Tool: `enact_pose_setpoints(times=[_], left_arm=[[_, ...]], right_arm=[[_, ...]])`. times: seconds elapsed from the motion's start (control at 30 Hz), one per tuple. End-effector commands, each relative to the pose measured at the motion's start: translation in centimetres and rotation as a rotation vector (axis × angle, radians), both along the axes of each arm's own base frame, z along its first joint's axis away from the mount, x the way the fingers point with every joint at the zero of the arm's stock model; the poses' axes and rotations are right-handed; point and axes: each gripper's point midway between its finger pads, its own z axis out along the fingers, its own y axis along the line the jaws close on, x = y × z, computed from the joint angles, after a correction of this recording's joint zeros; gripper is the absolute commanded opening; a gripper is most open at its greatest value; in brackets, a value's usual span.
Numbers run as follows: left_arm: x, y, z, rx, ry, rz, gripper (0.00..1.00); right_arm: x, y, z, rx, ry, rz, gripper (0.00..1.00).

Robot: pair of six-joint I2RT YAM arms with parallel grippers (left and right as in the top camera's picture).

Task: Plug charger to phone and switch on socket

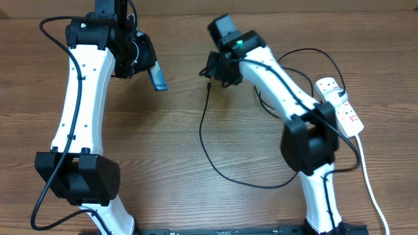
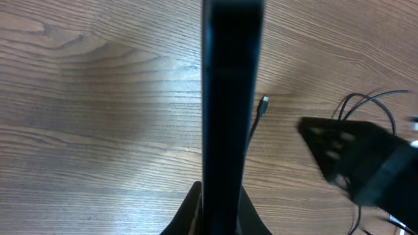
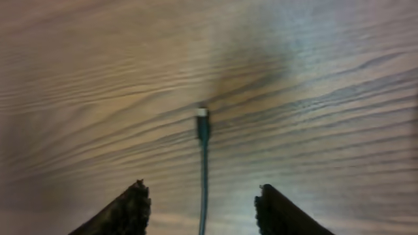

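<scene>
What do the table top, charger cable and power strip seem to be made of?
The table top looks like matte wood or wood-look laminate: grain shows. The charger cable seems black flexible plastic, as it curves loosely. The power strip seems smooth white plastic.

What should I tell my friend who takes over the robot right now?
The left gripper is shut on the phone.
The right gripper is open over the charger's plug tip, which lies loose on the table between its fingers.
The socket sits at the table's right side.
Done: phone gripped.
Left: grab the tip, plug it into the phone, switch on the socket.
</scene>
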Motion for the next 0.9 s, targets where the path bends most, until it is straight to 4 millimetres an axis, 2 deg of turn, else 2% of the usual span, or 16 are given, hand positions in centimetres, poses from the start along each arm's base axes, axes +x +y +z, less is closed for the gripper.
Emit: enact_pose_setpoints(times=[0.0, 0.13, 0.37, 0.5, 0.67, 0.87], left_arm=[[0.2, -0.1, 0.8, -0.002, -0.022, 0.011, 0.04], [0.2, -0.1, 0.8, -0.002, -0.021, 0.011, 0.04], [0.1, -0.2, 0.8, -0.009, -0.021, 0.008, 0.04], [0.1, -0.2, 0.8, -0.009, -0.02, 0.008, 0.04], [0.1, -0.4, 0.9, -0.022, -0.02, 0.002, 0.04], [0.1, -0.5, 0.9, -0.024, -0.022, -0.002, 0.04]], right_arm=[[-0.1, 0.6, -1.4, -0.075, -0.02, -0.027, 0.47], [-0.8, 1.1, -3.3, -0.172, -0.028, -0.008, 0.45], [-0.7, 2.1, -4.0, -0.183, -0.055, 0.003, 0.41], [-0.5, 1.5, -5.3, -0.191, -0.035, -0.005, 0.41], [-0.8, 1.1, -8.0, -0.223, 0.01, 0.026, 0.41], [-0.6, 1.3, -8.6, -0.221, 0.007, 0.025, 0.41]])
